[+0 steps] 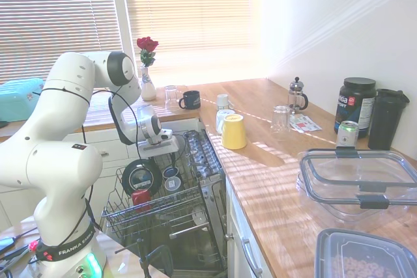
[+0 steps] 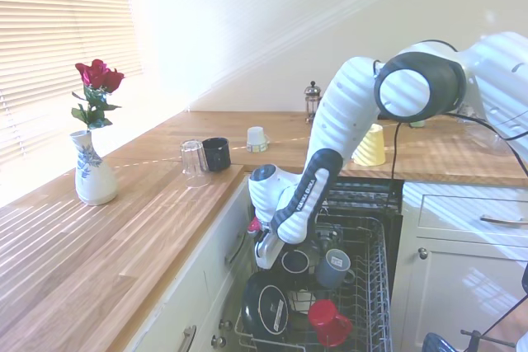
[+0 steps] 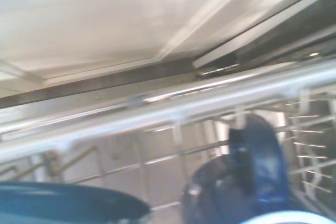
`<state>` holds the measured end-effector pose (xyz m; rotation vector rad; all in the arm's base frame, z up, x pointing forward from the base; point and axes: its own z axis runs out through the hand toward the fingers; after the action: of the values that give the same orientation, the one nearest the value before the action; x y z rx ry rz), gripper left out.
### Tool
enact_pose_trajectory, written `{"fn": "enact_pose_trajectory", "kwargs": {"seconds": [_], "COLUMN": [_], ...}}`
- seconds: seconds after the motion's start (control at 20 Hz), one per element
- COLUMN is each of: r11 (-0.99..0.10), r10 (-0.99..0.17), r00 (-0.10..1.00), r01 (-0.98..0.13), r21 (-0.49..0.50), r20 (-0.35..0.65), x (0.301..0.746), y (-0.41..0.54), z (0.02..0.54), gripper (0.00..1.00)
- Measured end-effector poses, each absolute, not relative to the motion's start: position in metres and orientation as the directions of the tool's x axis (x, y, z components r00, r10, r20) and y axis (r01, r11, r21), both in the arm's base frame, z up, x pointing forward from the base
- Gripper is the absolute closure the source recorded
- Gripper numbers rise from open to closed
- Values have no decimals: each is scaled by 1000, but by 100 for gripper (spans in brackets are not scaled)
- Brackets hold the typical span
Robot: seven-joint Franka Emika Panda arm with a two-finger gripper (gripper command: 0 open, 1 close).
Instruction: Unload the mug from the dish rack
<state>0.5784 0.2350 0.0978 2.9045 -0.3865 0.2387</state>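
**End effector low over the dish rack, beside the mug**

The end effector (image 2: 266,255) hangs inside the pulled-out dish rack (image 2: 375,286), at its side next to the cupboard wall under the worktop (image 2: 124,228). I cannot tell if its fingers are spread or pressed together, because the wrist body covers them in both exterior views.

The mug (image 2: 295,260) stands in the dish rack, dark and upside down, with its pale-ringed base turned up. It is just beside the end effector; I cannot tell if they touch. In the wrist view the mug (image 3: 236,192) shows blurred, with its handle up, in front of the rack wires.

A grey cup (image 2: 333,268) lies tilted just right of the mug. Nearer to the camera are a black round plate (image 2: 271,309) and a red cup (image 2: 329,321). On the worktop stand a yellow cup (image 1: 234,131), a black mug (image 1: 191,99) and a vase with a red rose (image 1: 147,69).
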Motion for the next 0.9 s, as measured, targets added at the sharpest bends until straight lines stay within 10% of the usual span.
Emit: {"fn": "enact_pose_trajectory", "kwargs": {"seconds": [0.8,0.85,0.9], "r11": [-960,-960,-960], "r10": [-120,-124,-126], "r00": [977,977,978], "r01": [-160,-162,-163], "r21": [231,228,226], "r20": [176,174,169], "x": [599,600,601], "y": [243,243,242], "z": [80,79,77], "gripper": [0,100,100]}}
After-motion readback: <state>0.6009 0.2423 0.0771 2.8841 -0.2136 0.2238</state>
